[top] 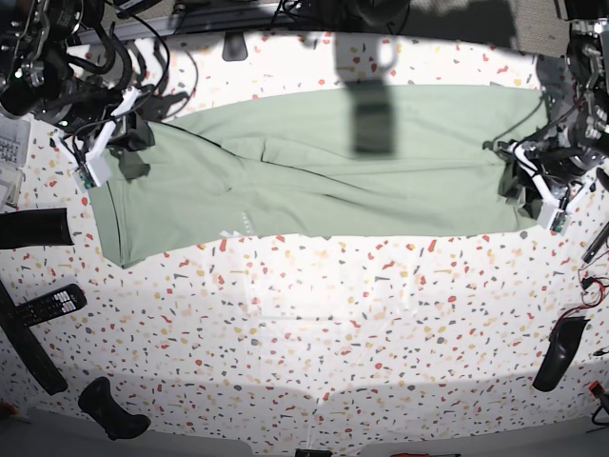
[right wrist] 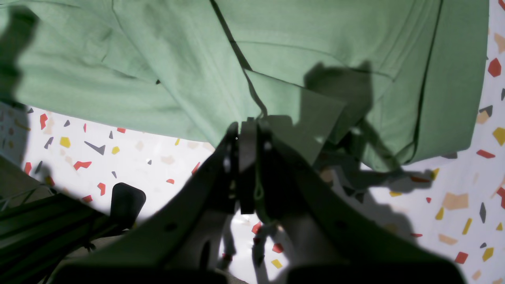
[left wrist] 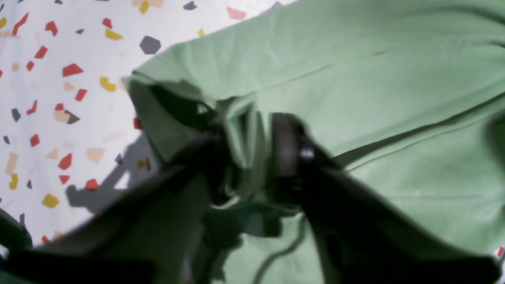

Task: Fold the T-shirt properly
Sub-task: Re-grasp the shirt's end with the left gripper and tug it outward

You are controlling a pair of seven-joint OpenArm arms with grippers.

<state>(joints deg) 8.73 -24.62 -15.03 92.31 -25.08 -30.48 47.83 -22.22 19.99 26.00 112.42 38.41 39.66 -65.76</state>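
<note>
Two arms: I see both working at opposite ends of the T-shirt (top: 324, 162), which lies stretched in a long band across the speckled table (top: 314, 324).
Left gripper (left wrist: 252, 150): I see its dark fingers (left wrist: 286, 146) standing a little apart with a bunched ridge of green cloth between them; whether they actually pinch that cloth I cannot tell, since the wrist view is blurred.
Cloth around left gripper: a folded edge and corner run just ahead of and beside the fingers, and the broad flat body of the shirt spreads away on one side.
Table by left gripper: bare terrazzo shows on the other side of the fingers, with the gripper's shadow falling on it.
Right gripper (right wrist: 248, 134): I read its jaws as pressed together, clamped on a thin edge of the T-shirt, which rises straight out of the fingertips.
Cloth around right gripper: layered folds and a dark seam line fan out ahead of the tips; a hemmed side edge hangs off to one side.
Table by right gripper: speckled surface shows below and to both sides of the jaws.
Clutter: a black remote (top: 49, 305) lies on the right gripper's side, nearer the table's front edge.
</note>
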